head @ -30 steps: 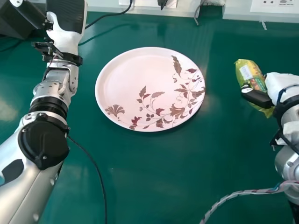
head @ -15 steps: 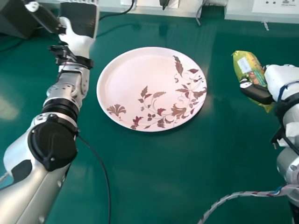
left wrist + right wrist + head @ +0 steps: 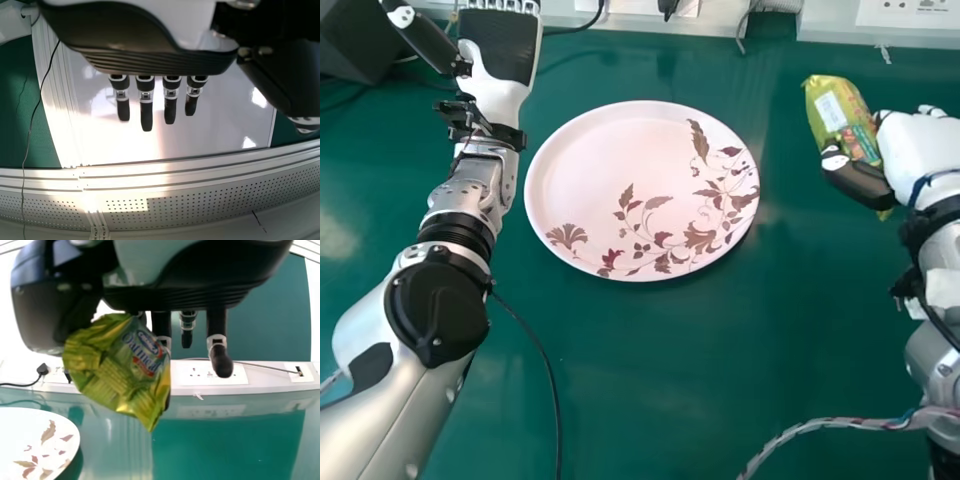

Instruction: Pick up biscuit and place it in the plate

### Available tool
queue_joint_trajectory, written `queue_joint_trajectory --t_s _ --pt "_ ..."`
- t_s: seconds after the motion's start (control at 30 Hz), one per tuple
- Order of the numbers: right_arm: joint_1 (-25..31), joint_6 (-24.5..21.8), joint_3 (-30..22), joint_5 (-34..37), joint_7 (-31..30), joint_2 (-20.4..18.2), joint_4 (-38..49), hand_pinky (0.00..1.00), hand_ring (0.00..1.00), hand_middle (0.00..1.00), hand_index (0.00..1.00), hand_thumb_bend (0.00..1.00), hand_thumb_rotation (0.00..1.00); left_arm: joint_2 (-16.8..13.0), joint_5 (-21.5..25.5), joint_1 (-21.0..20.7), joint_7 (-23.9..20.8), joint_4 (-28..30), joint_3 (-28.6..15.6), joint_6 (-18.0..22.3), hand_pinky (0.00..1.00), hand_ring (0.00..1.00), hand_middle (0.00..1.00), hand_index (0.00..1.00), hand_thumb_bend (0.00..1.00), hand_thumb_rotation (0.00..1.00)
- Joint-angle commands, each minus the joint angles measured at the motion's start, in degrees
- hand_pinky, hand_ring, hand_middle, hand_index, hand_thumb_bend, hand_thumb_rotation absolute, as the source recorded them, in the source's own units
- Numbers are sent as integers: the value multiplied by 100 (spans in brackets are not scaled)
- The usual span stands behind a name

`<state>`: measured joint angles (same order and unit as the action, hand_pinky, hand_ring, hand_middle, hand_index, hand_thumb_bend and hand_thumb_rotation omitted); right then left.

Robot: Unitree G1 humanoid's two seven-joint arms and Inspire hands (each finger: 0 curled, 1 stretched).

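Aloft, upper right, the right hand point(image 3: 926, 150) had fingers round the biscuit point(image 3: 835, 108), left hand point(image 3: 500, 48) open; transfer required moving over the plate point(image 3: 600, 180).

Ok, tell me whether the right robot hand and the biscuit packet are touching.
Touching. The head view shows the right robot hand gripping the biscuit packet, its thumb pressed across the wrapper.
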<state>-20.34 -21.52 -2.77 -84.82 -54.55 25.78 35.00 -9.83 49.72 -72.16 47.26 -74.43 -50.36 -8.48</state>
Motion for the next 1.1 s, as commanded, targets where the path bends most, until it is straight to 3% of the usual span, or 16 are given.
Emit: queue_joint_trajectory --t_s 0.0,0.4,0.8,1.07 --pt "-10 55 -52 31 150 -47 120 13 19 27 49 50 5 -35 -50 -28 81 -20 50 -21 94 89 95 99 100 63" --pt "-83 228 -36 56 396 -203 147 12 18 27 49 50 5 -22 -51 -35 30 -21 34 50 96 88 96 100 100 64" --pt "-85 467 61 181 896 -260 53 12 18 26 49 50 5 -50 -68 -55 -221 -13 35 194 90 86 94 100 100 70" --pt "-43 518 91 392 1296 -380 -20 11 17 26 49 50 5 -51 -81 -37 -88 -11 62 188 89 85 94 100 100 71"
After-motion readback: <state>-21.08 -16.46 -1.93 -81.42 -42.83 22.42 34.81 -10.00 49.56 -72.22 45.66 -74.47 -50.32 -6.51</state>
